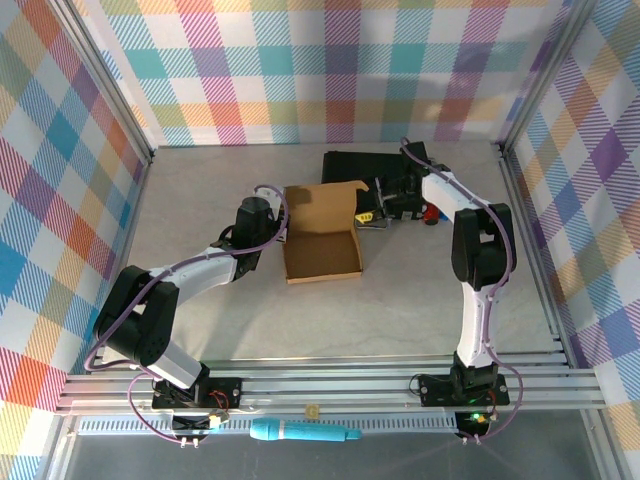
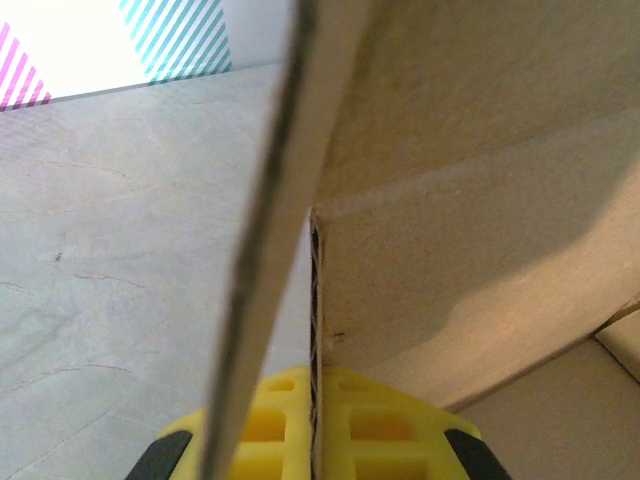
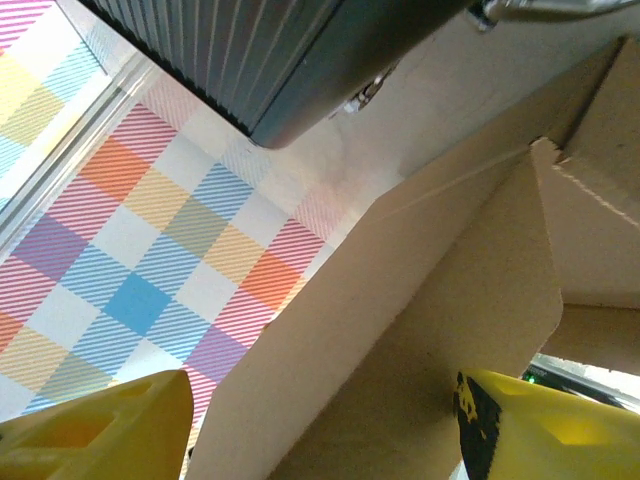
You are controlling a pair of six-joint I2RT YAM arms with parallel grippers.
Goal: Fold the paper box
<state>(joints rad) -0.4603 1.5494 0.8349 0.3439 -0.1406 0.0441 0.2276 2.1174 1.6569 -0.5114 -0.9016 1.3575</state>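
Note:
The paper box is a shallow brown cardboard tray in the middle of the table, its lid standing up along the far side. My left gripper is at the box's left wall. In the left wrist view its yellow fingers are shut on the corrugated edge of that wall, left gripper. My right gripper is at the lid's right end. It stands open, with a cardboard flap passing between the wide-apart yellow fingers.
A black ribbed case lies just behind the box, close above the right gripper, its metal handle near the flap. A small red object sits by the right arm. Checked walls enclose the table. A blue pen-like tool lies on the front rail.

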